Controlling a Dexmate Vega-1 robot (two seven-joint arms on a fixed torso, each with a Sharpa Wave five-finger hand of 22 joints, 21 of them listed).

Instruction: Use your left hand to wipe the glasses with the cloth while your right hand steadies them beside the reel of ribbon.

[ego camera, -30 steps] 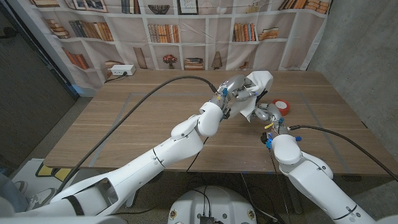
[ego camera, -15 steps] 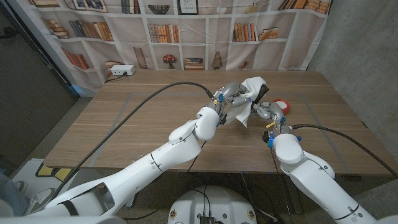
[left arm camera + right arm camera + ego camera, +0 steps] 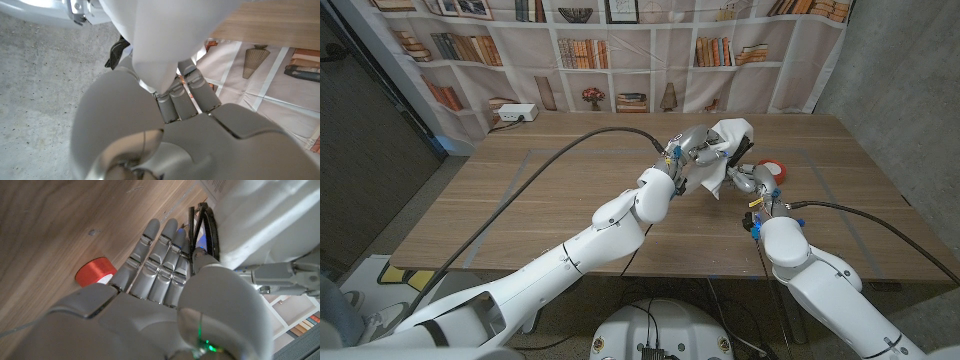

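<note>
Black-framed glasses (image 3: 204,227) against bunched white cloth (image 3: 725,150), red ribbon reel (image 3: 774,170) just beside.

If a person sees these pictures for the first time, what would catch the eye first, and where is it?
Probably the white cloth, gripped by the left robot hand above the far middle of the wooden table. Next, the right robot hand beside it, holding dark-framed glasses against the cloth. The red reel of ribbon lies just right of both.
</note>
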